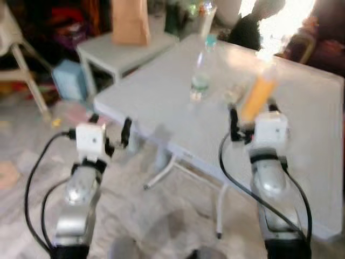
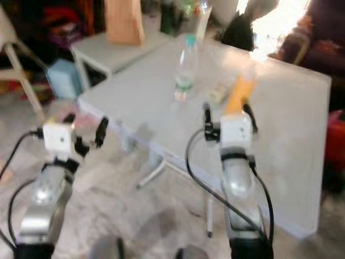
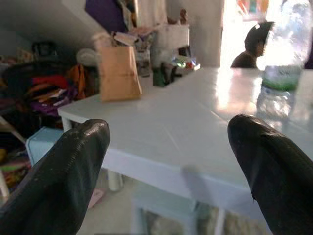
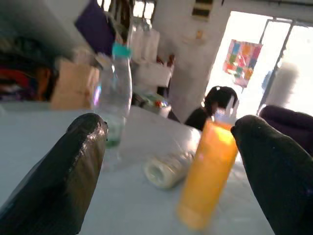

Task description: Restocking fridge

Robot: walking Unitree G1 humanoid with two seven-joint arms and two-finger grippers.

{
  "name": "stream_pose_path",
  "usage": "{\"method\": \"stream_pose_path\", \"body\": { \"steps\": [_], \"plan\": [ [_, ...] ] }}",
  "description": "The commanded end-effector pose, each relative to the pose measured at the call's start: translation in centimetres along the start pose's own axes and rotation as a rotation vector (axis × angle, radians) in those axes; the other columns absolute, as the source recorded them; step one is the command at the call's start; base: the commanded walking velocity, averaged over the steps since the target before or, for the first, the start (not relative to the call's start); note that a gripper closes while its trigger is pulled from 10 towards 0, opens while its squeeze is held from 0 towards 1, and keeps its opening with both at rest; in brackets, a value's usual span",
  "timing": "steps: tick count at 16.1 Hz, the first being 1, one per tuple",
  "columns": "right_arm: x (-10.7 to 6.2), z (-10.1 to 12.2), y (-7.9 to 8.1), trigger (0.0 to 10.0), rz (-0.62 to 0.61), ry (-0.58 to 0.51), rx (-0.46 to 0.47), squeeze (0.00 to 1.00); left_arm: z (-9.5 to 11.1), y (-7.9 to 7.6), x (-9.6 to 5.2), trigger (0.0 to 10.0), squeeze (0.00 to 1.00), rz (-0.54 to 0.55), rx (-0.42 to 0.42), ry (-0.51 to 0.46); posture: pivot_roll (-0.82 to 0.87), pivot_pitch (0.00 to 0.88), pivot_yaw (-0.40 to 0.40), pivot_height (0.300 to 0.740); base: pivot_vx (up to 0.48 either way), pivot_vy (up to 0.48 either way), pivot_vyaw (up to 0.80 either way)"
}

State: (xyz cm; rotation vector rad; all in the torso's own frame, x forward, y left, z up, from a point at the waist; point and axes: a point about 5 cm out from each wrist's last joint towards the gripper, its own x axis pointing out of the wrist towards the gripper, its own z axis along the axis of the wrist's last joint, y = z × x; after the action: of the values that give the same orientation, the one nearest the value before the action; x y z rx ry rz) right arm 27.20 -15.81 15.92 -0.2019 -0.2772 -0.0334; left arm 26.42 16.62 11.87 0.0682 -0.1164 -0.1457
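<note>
Two bottles upright on white table (image 1: 161,91): orange bottle (image 4: 208,171), long axis vertical, cap up, before right gripper (image 4: 171,161), fingers spread, untouched; clear water bottle (image 1: 201,70) beyond. Left gripper (image 3: 168,161) spread, at table edge.

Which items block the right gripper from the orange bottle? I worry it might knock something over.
Nothing visible does. The right gripper, fingers open, faces the orange bottle directly; the lying bottle and upright water bottle sit off to its side.
</note>
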Motion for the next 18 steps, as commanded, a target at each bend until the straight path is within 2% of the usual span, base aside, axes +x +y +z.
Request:
{"method": "stream_pose_path", "body": {
  "steps": [1, 3, 9, 15, 18],
  "plan": [
    [0.1, 0.1, -0.2, 10.0, 0.001, 0.006, 0.001, 0.00, 0.4, 0.0, 0.5, 10.0, 0.00, -0.012, 0.003, -0.024, -0.02, 0.000, -0.033, 0.740, 0.420, 0.000, 0.00],
    [0.4, 0.2, -0.3, 10.0, 0.005, 0.002, -0.003, 0.00, 0.5, 0.6, 0.7, 10.0, 0.00, 0.005, 0.008, -0.034, -0.02, 0.000, -0.028, 0.740, 0.463, 0.000, 0.00],
    [1.2, 0.6, 0.1, 10.0, 0.004, -0.012, 0.000, 0.00, 1.4, 0.8, 1.3, 10.0, 0.00, -0.007, 0.027, -0.067, 0.00, 0.000, -0.021, 0.740, 0.480, 0.000, 0.00],
    [1.5, 1.0, 0.5, 10.0, 0.018, -0.023, 0.008, 0.00, 1.8, 0.9, 1.1, 10.0, 0.00, 0.003, 0.027, -0.079, -0.01, 0.000, -0.029, 0.740, 0.480, 0.000, 0.00],
    [1.3, 1.1, 1.1, 10.0, 0.053, -0.025, 0.010, 0.00, 1.8, 0.5, 0.9, 10.0, 0.00, 0.006, 0.026, -0.072, 0.00, 0.006, -0.031, 0.740, 0.105, 0.000, 0.00]
  ]
}}
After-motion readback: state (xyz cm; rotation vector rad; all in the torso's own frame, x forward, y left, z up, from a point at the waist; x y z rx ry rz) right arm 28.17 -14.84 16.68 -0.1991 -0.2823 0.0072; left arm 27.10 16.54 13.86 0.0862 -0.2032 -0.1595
